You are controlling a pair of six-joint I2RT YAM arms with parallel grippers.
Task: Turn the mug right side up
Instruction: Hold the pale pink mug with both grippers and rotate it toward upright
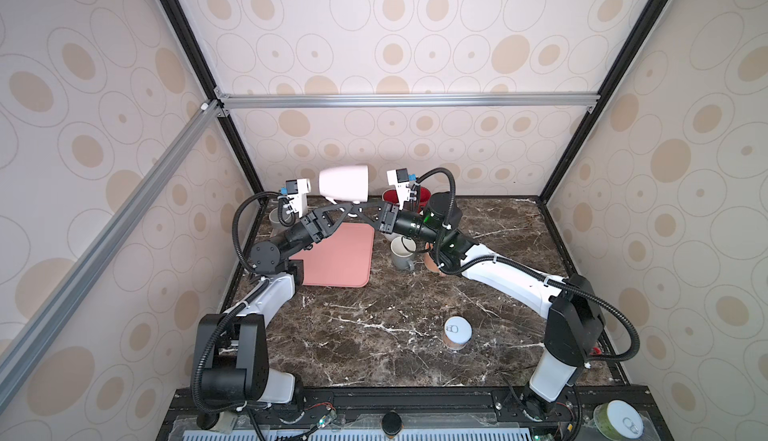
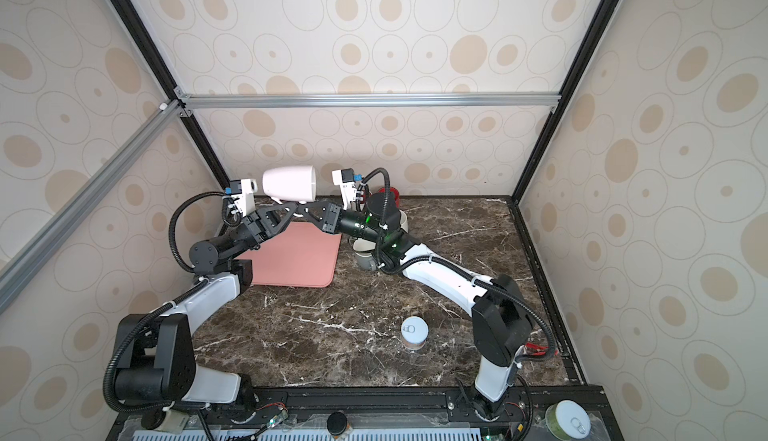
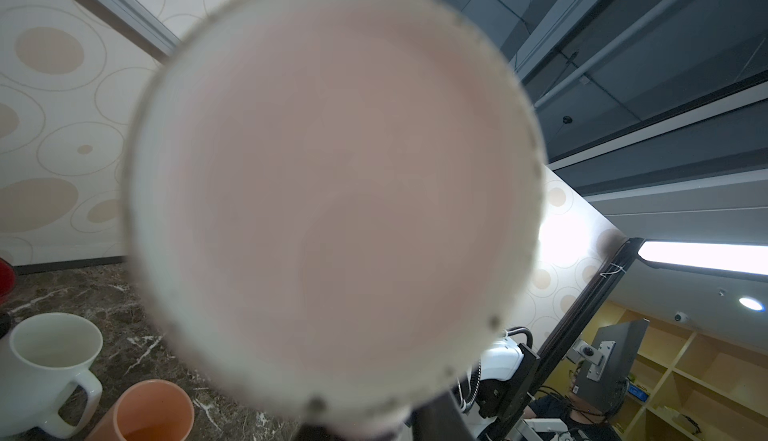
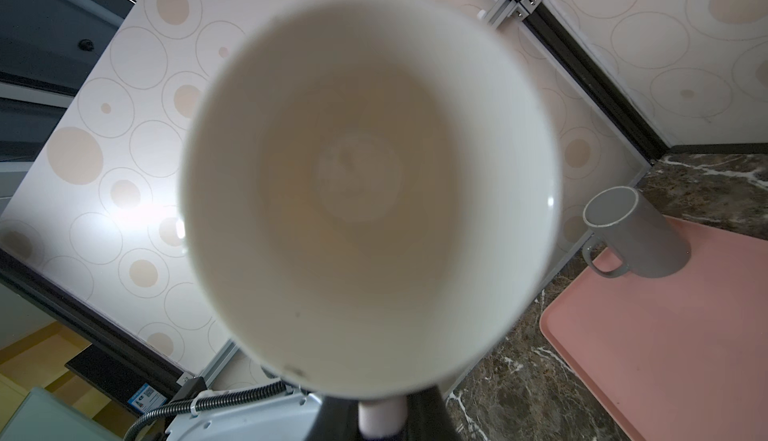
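Observation:
A pale pink mug [image 1: 345, 183] [image 2: 291, 183] hangs in the air over the back of the table, lying on its side with its base to the left and its mouth to the right. Both grippers meet just under it at its handle. The right wrist view looks into the mug's mouth [image 4: 370, 185], and my right gripper [image 4: 380, 414] [image 1: 362, 206] is shut on the pink handle. The left wrist view is filled by the mug's base [image 3: 332, 189]. That base hides most of my left gripper [image 3: 374, 430] [image 1: 351, 210], so its jaw gap does not show.
A pink tray [image 1: 345, 260] lies below the grippers, with a grey mug [image 4: 636, 231] standing on its far corner. Right of the tray stand a grey mug [image 1: 402, 252], a red mug [image 1: 390, 196], an orange cup [image 3: 149, 410] and a white mug [image 3: 50, 356]. A can [image 1: 457, 332] stands nearer the front.

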